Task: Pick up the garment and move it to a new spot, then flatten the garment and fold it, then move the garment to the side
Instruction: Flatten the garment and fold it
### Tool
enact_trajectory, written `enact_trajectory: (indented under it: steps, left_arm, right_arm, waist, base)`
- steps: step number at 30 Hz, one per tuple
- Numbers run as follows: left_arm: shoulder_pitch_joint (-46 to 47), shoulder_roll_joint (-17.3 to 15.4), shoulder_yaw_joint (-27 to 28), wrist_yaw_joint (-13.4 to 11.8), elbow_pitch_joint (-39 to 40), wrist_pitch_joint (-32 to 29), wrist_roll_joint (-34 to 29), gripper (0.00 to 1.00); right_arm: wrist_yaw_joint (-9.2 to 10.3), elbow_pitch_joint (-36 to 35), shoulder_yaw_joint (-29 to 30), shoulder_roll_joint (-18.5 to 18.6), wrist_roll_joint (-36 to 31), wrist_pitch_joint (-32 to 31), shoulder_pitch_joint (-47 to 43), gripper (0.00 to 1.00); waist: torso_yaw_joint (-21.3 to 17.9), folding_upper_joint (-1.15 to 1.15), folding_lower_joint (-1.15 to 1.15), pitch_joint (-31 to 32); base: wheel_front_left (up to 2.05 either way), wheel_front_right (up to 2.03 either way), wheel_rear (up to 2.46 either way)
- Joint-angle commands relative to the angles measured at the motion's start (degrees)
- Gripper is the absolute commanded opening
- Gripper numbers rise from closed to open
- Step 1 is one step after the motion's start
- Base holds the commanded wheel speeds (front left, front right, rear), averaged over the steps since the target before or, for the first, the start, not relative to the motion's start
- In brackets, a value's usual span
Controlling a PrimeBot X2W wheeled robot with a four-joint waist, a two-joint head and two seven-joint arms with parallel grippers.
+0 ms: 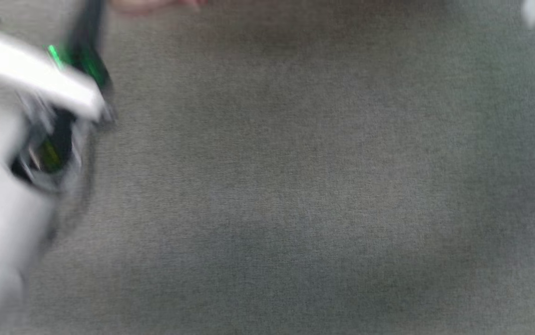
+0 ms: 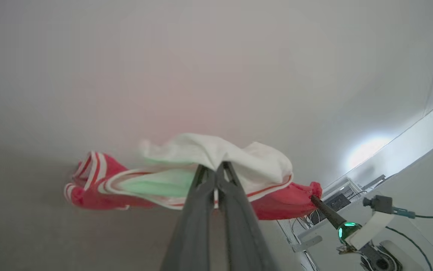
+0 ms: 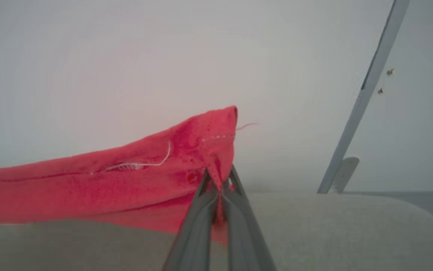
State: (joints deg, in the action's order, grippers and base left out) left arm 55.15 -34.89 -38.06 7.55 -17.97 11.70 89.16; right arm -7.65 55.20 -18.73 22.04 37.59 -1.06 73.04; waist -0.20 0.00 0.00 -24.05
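In the left wrist view the garment (image 2: 92,190) hangs bunched above the grey surface, showing a white sleeve, red body and striped trim. My left gripper (image 2: 216,170) is shut on the white sleeve. My right gripper (image 2: 313,197) pinches a red corner at the garment's far end. The right wrist view shows the right gripper (image 3: 220,178) shut on that red corner, with the garment (image 3: 107,180) stretching away to the left. The head view is blurred by motion; my left arm (image 1: 35,77) crosses its upper left.
A grey fabric-covered surface (image 1: 295,186) spreads below me. A pale wall stands behind the garment. A slanted grey post (image 3: 371,86) rises at the right of the right wrist view. Cables and equipment (image 2: 382,256) sit by the right arm.
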Motion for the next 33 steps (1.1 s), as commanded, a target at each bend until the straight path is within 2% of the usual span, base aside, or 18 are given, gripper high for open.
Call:
enact_trajectory:
  steps: [1, 5, 8, 13, 17, 21, 22, 26, 29, 33]
  left_arm:
    - [-5.1, -0.3, -0.7, -0.1, 2.2, 1.2, 0.2, 0.00]
    - [-17.5, -0.9, -0.7, -0.1, 7.3, 3.1, -0.7, 0.00]
    - [-26.6, -1.2, 1.2, -0.1, 11.7, 3.5, -1.5, 0.00]
    - [-40.9, -2.2, 5.7, -0.1, 18.6, 3.6, -4.5, 0.00]
    - [-49.6, -3.0, 8.8, -0.1, 23.7, 3.6, -6.2, 0.00]
    - [-56.8, -3.9, 10.7, -0.1, 28.4, 3.6, -6.6, 0.00]
    - [-56.8, -3.9, 10.7, -0.1, 28.4, 3.6, -6.6, 0.00]
    - [-60.7, -5.4, 10.6, -0.1, 31.4, 3.6, -8.0, 0.00]
    - [-57.7, -6.3, 9.4, -0.1, 31.8, 3.0, -9.2, 0.00]
    - [-49.3, -5.6, 7.5, -0.1, 29.9, -0.2, -8.7, 0.00]
  right_arm:
    - [0.29, -3.0, -1.6, 2.1, 2.3, -1.0, -5.4, 0.00]
    - [0.22, -13.4, -4.5, 6.4, 9.2, -4.4, -19.2, 0.00]
    - [0.22, -21.9, -4.3, 10.7, 13.7, -6.0, -30.4, 0.00]
    - [0.25, -33.6, 0.4, 16.2, 18.5, -7.8, -48.5, 0.00]
    - [0.32, -41.7, 6.2, 18.3, 18.8, -9.5, -61.7, 0.00]
    - [0.31, -49.8, 12.9, 16.7, 17.9, -12.1, -72.3, 0.00]
    - [0.31, -49.8, 12.9, 16.7, 17.9, -12.1, -72.3, 0.00]
    - [0.31, -56.7, 19.1, 12.9, 15.3, -15.3, -78.8, 0.00]
    - [0.30, -59.9, 22.6, 9.4, 13.0, -17.7, -79.6, 0.00]
    - [0.28, -61.3, 25.3, 5.2, 10.0, -20.8, -75.1, 0.00]
  waist:
    - [1.1, 0.00, 0.00, 1.5]
    - [2.0, 0.00, 0.00, 3.7]
    - [2.4, 0.00, 0.00, 5.5]
    - [3.1, 0.00, 0.00, 7.8]
    - [3.3, 0.00, 0.00, 8.5]
    - [3.3, 0.00, 0.00, 8.3]
    - [3.3, 0.00, 0.00, 8.3]
    - [3.2, 0.00, 0.00, 7.8]
    - [3.4, 0.00, 0.00, 7.8]
    - [3.1, 0.00, 0.00, 7.3]
  base:
    - [0.00, 0.00, 0.00]
    - [0.00, 0.00, 0.00]
    - [0.00, 0.00, 0.00]
    - [0.00, 0.00, 0.00]
    - [0.00, 0.00, 0.00]
    - [0.00, 0.00, 0.00]
    - [0.00, 0.00, 0.00]
    - [0.00, 0.00, 0.00]
    - [0.00, 0.00, 0.00]
    - [0.00, 0.00, 0.00]
